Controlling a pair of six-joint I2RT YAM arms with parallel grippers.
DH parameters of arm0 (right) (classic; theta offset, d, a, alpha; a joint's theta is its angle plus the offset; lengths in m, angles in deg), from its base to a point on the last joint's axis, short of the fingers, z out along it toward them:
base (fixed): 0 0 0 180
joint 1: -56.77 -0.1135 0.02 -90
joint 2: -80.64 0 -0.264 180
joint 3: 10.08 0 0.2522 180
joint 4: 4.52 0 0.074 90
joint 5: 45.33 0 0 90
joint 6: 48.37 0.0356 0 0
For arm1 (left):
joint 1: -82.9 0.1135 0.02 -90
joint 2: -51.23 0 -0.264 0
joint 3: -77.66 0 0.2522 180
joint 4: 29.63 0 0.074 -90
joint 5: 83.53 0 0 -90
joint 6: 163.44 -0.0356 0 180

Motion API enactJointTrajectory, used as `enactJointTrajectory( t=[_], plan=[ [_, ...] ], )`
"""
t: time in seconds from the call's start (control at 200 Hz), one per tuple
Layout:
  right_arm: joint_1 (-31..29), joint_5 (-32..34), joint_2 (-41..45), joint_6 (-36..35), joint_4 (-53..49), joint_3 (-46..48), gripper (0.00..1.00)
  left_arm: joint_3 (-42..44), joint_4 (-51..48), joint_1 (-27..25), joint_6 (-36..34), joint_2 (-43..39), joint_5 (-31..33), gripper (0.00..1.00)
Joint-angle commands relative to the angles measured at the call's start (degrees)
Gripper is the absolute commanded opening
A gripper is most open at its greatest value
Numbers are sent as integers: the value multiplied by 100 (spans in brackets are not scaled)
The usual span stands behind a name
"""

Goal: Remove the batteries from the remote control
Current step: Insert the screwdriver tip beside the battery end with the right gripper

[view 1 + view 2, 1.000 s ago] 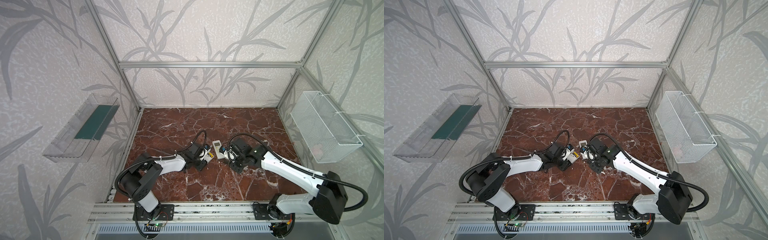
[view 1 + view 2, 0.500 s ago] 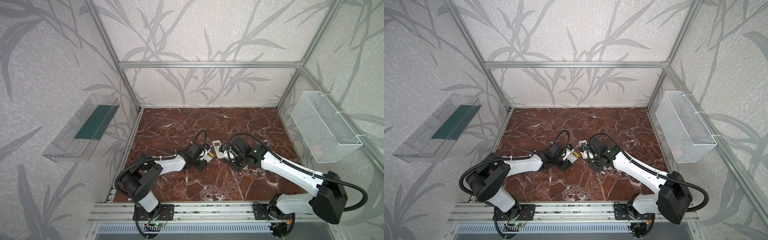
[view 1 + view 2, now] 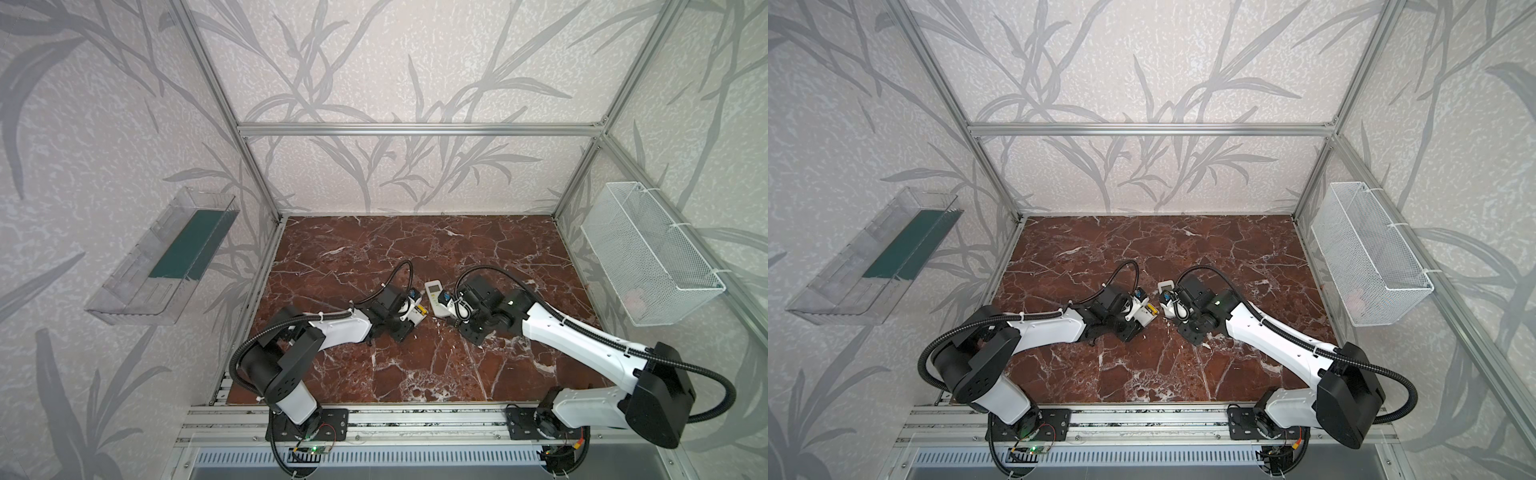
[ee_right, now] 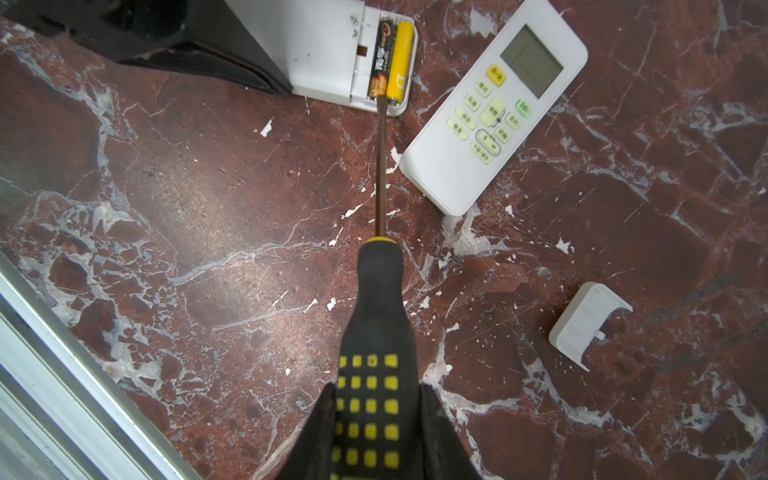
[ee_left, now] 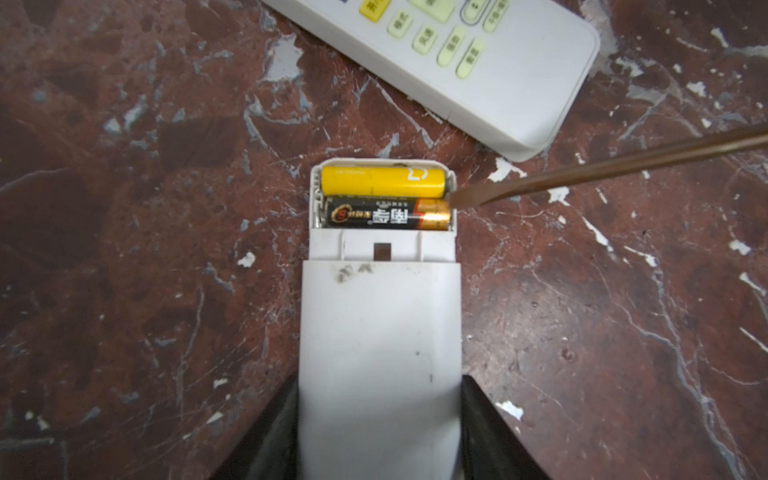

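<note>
My left gripper [image 5: 379,386] is shut on a white remote control [image 5: 380,332] that lies back up on the marble floor with its battery bay uncovered. Two batteries lie side by side in the bay, a yellow one [image 5: 382,181] and a black-and-gold one [image 5: 386,214]. My right gripper [image 4: 377,388] is shut on the black-and-yellow handle of a screwdriver [image 4: 378,316]. The screwdriver's brown shaft [image 5: 602,166] reaches to the bay's end wall, and its tip touches the gold end of the black battery [image 4: 380,58], beside the yellow battery [image 4: 401,58]. In both top views the grippers [image 3: 409,309] [image 3: 1173,305] face each other mid-floor.
A second white remote [image 4: 494,112] with a screen and pale green buttons lies face up close beside the held one. A loose white battery cover [image 4: 590,324] lies on the floor. A wire basket [image 3: 648,257] hangs on the right wall and a clear tray [image 3: 166,257] on the left.
</note>
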Motion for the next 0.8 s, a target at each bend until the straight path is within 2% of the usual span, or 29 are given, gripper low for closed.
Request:
enactJointTrajectory(
  t=[0.0, 0.795],
  plan=[
    [-6, -34, 208, 27, -101, -70, 0, 189, -570, -59, 97, 92, -272, 54],
    [-6, -195, -87, -10, -173, -116, 0, 171, -578, -66, 97, 104, -273, 52]
  ],
)
